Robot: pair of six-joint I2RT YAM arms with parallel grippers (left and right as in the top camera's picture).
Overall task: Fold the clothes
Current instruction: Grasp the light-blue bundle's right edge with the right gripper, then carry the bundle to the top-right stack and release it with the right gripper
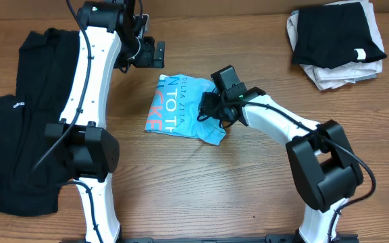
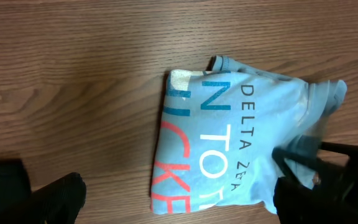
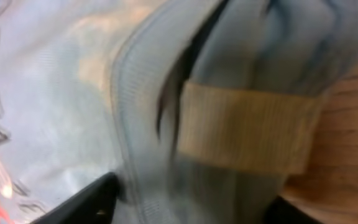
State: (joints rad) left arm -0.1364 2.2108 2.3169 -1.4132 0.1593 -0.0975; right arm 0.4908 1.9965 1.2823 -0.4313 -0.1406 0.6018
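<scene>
The light blue T-shirt (image 1: pixel 181 108) lies folded small, right under the right claw (image 1: pixel 216 108). It looks soft, light and floppy, so grab thick folded edges. I cannot tell that claw's opening. The left claw (image 1: pixel 155 52) hangs open, holding nothing, beside the shirt

You are looking down on a brown wood-grain table (image 1: pixel 201 196) that fills the view under even, soft light, with a dark black garment (image 1: pixel 19 121) spread along its left side and a folded stack of black and white clothes (image 1: pixel 336 44) at the far right corner.
</scene>
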